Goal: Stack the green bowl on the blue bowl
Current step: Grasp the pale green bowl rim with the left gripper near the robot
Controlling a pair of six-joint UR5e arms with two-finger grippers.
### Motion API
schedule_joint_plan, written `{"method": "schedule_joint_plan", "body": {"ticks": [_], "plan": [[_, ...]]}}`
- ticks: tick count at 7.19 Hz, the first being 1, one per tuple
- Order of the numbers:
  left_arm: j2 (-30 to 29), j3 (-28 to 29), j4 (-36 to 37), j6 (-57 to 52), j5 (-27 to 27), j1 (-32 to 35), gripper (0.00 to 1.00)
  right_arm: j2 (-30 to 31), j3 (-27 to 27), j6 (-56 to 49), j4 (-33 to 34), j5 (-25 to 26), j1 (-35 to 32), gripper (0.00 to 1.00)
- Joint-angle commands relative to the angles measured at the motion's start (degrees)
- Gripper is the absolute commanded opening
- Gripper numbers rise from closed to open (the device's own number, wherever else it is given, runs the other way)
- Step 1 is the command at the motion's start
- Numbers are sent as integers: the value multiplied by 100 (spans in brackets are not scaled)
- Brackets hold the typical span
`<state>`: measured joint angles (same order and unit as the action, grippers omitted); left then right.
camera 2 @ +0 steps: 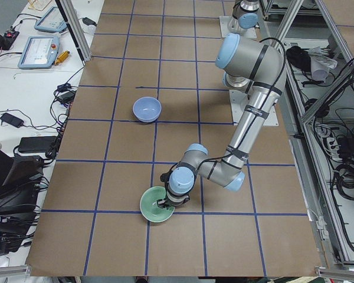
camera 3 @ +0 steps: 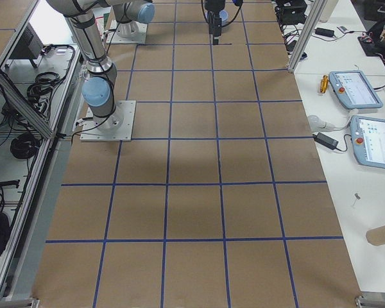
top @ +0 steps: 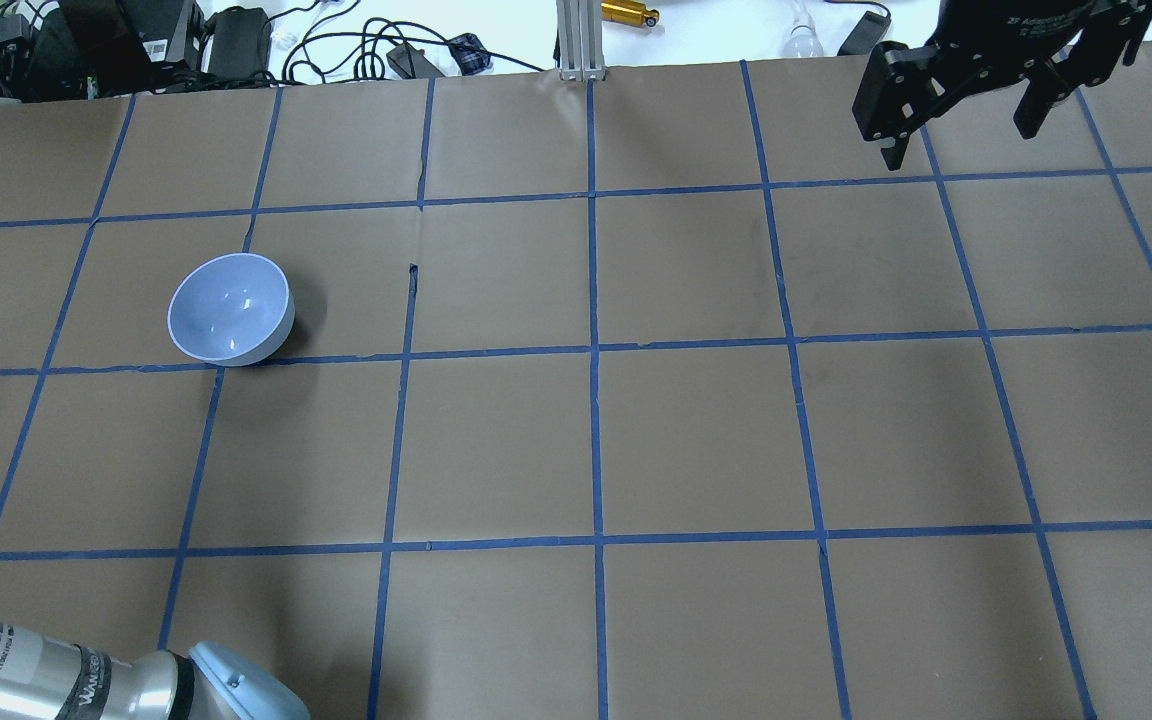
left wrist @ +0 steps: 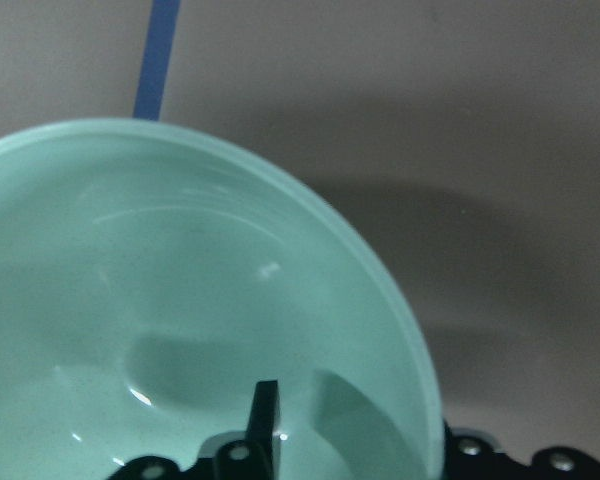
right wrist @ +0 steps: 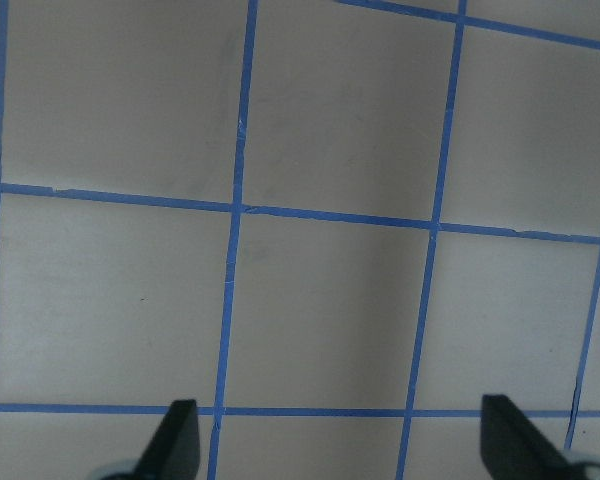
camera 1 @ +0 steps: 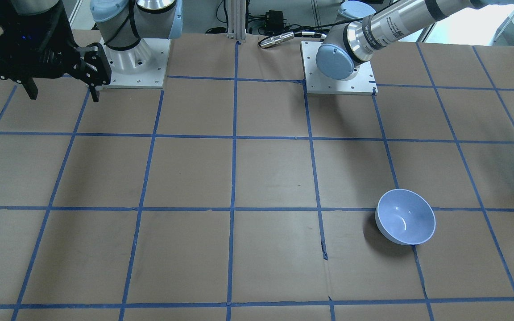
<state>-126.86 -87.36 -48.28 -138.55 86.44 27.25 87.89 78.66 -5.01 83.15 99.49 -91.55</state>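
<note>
Exterior left view: the green bowl sits upright on the table near the end on the robot's left. It is well apart from the blue bowl, which stands upright alone. The left gripper straddles the green bowl's rim with one finger inside; whether it pinches the wall I cannot tell. The right gripper hovers far off, its fingers spread, holding nothing.

Two dark fingers stand wide apart over brown table; blue tape lines cross it.
</note>
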Motion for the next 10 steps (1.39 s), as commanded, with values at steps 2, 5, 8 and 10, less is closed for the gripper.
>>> {"method": "schedule_joint_plan", "body": {"ticks": [2, 5, 8, 10], "plan": [[134, 0, -94, -58, 22, 9, 0, 0, 0, 0, 0, 0, -4, 100], [344, -9, -330, -6, 40, 87, 0, 0, 0, 0, 0, 0, -4, 100], [888, 0, -874, 143, 486, 630, 0, 0, 0, 0, 0, 0, -4, 100], [1372, -9, -1217, 739, 541, 1236, 0, 0, 0, 0, 0, 0, -4, 100]]}}
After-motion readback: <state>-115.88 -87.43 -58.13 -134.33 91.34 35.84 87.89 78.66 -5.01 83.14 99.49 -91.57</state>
